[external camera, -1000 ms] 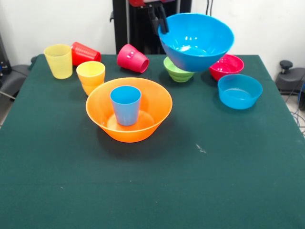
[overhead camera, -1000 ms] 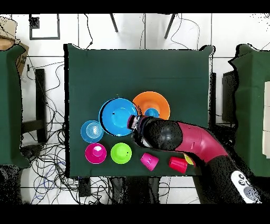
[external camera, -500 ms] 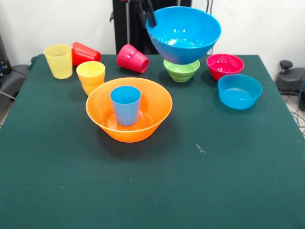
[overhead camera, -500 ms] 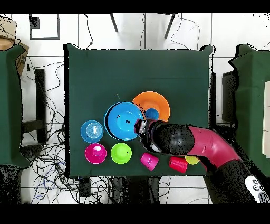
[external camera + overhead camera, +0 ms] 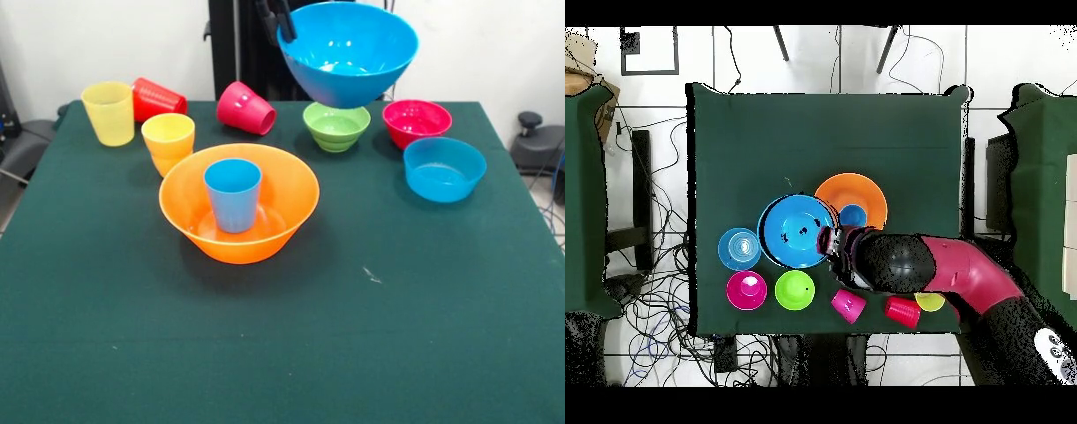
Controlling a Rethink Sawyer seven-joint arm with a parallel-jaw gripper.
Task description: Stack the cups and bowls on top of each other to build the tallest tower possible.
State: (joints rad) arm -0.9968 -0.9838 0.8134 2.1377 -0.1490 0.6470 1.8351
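Your gripper (image 5: 284, 19), at the top centre of the front view, pinches the left rim of the large blue bowl (image 5: 347, 53) and holds it aloft, mouth up and slightly tilted, above the green bowl (image 5: 335, 126). Below and to the left sits the large orange bowl (image 5: 239, 202) with the light blue cup (image 5: 233, 194) upright inside it. This reads as the carry step: your next move likely calls for keeping the blue bowl high and taking it right, away from that cup. The magenta bowl (image 5: 417, 123) and small blue bowl (image 5: 444, 168) wait at right; the pink (image 5: 245, 108), red (image 5: 157, 98), yellow (image 5: 109, 112) and orange cups (image 5: 169, 142) at upper left. The table (image 5: 353, 336) is covered in dark green cloth; the overhead view shows pale floor strewn with cables (image 5: 665, 290).
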